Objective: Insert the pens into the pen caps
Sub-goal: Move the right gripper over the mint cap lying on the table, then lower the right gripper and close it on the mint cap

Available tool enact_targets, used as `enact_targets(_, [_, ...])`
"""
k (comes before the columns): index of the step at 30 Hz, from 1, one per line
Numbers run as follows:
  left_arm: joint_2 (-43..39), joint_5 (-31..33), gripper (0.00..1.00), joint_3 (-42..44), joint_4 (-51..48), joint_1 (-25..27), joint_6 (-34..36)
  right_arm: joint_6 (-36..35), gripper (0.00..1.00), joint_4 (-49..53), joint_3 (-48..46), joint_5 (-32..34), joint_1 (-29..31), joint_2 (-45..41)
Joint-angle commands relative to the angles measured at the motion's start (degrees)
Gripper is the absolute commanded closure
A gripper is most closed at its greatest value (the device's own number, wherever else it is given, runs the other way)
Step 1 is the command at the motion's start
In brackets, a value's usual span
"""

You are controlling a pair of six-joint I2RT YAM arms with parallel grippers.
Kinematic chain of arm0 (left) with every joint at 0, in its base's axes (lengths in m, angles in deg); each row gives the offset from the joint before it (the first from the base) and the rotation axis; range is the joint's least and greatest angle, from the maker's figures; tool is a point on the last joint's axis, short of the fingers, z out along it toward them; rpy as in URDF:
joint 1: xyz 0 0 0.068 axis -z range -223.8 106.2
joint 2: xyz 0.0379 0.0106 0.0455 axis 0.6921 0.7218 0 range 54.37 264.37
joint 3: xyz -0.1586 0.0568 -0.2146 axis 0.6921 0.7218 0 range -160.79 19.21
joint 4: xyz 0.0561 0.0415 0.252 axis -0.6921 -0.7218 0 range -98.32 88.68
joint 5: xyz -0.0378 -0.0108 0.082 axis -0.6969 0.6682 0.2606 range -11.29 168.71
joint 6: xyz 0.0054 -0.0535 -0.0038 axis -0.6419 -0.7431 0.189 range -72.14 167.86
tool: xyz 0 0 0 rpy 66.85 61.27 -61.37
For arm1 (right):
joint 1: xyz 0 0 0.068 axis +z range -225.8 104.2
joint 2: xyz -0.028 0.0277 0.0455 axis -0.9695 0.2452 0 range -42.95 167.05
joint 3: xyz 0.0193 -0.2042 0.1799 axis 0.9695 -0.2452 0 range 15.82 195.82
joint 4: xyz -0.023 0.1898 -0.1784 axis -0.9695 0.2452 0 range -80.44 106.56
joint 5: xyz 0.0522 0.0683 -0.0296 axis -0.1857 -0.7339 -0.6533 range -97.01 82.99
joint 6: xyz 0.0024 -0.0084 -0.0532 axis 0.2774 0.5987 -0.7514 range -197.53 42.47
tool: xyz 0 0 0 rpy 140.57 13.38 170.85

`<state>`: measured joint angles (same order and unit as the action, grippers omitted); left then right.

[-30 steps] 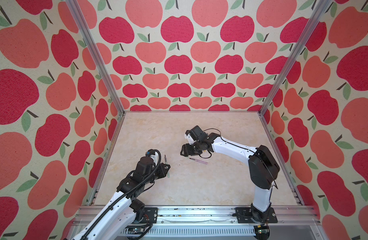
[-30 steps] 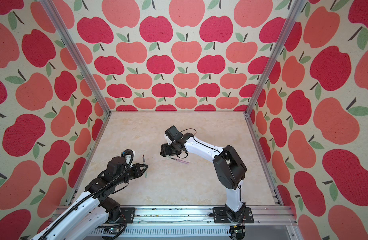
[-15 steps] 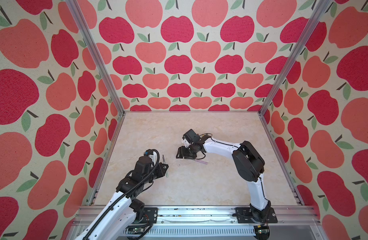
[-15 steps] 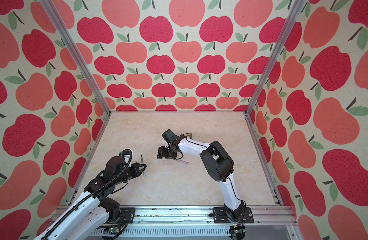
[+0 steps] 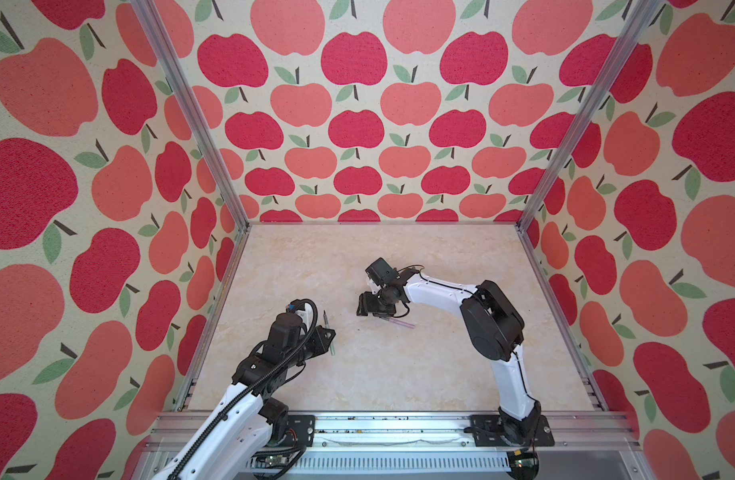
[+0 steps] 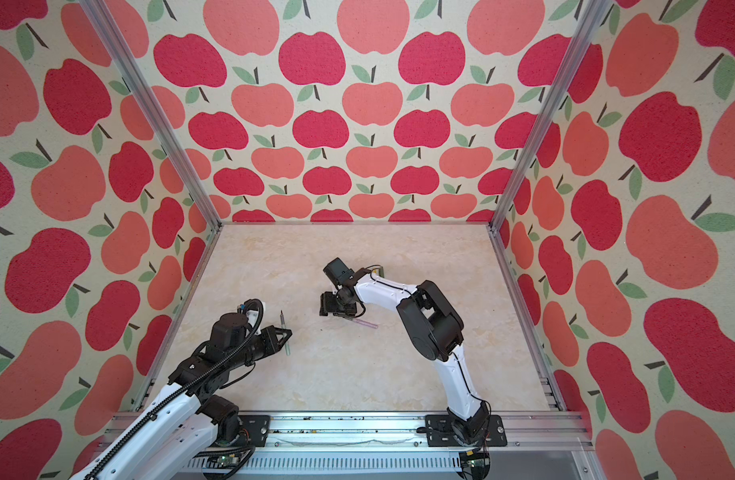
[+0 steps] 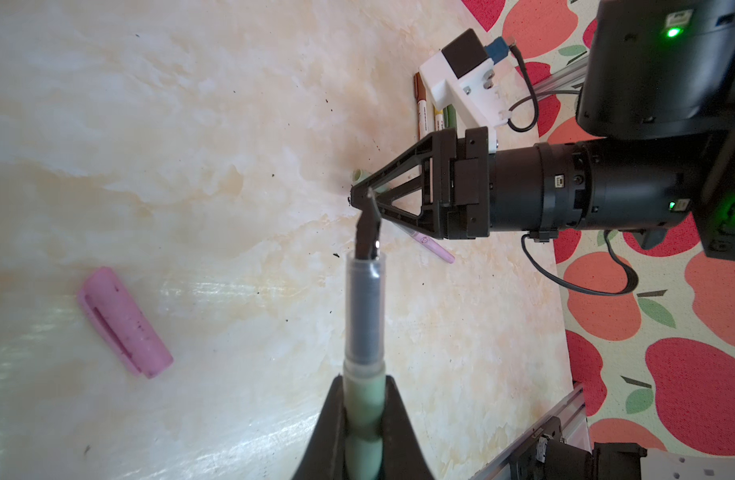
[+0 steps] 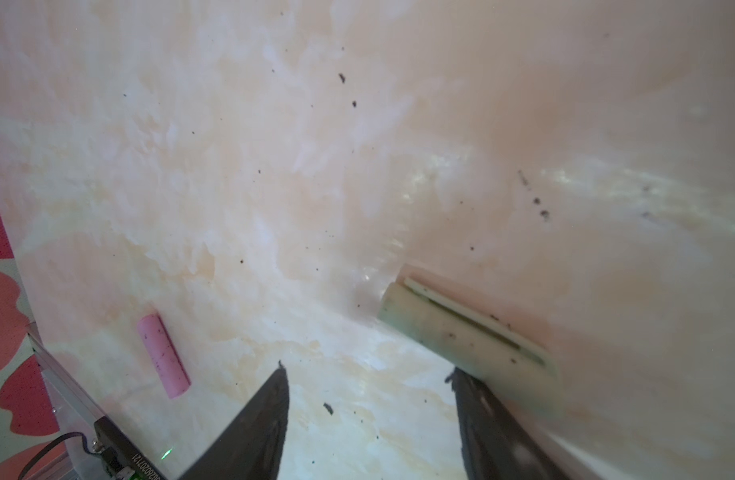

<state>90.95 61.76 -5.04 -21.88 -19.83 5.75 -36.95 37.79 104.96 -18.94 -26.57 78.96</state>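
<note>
The left end effector (image 7: 363, 379) is clamped on the pale green pen (image 7: 363, 316). It grips the barrel well back so the dark tip juts free and points toward the other arm, ready, I'd guess, to be pushed into a cap. The right end effector (image 8: 368, 374) hangs low over the worktop (image 8: 357, 124) with its jaws apart. The pale green cap (image 8: 461, 332) lies right by one finger rather than between them, so it looks set to fetch that match. The pink cap (image 8: 162, 359) and pink pen (image 5: 399, 323) lie apart on the worktop.
</note>
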Motion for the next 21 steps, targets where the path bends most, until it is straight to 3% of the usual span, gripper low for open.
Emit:
enact_targets(1, [0.4,-0.9,1.00,0.6,1.4,-0.4,1.3,-0.9,0.35,2.6,1.0,3.4,-0.8,1.2])
enact_targets(9, [1.0,-1.5,1.00,0.6,2.1,-0.5,1.2,-3.7,0.37,4.9,5.4,6.9,-1.6,4.6])
enact_targets(21, [0.7,-1.8,1.00,0.6,2.2,-0.7,1.1,-8.3,0.61,9.8,10.1,11.8,-1.0,8.9])
